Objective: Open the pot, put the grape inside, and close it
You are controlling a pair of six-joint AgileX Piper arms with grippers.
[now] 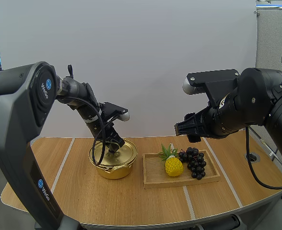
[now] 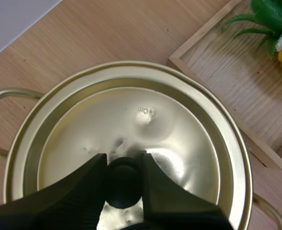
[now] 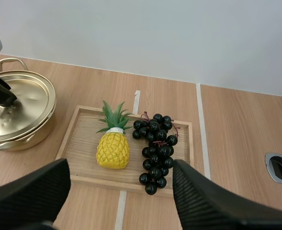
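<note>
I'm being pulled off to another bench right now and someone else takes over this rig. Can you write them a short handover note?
Left gripper: shut on the black knob of the lid, which covers the gold pot on the table.
Right gripper: open, holding nothing, hovering above the wooden tray.
Grapes: lying on the tray beside a toy pineapple; the tray sits to the right of the pot.
Done: knob grasped.
Left: lift the lid away, move the grapes into the pot, put the lid back.
</note>
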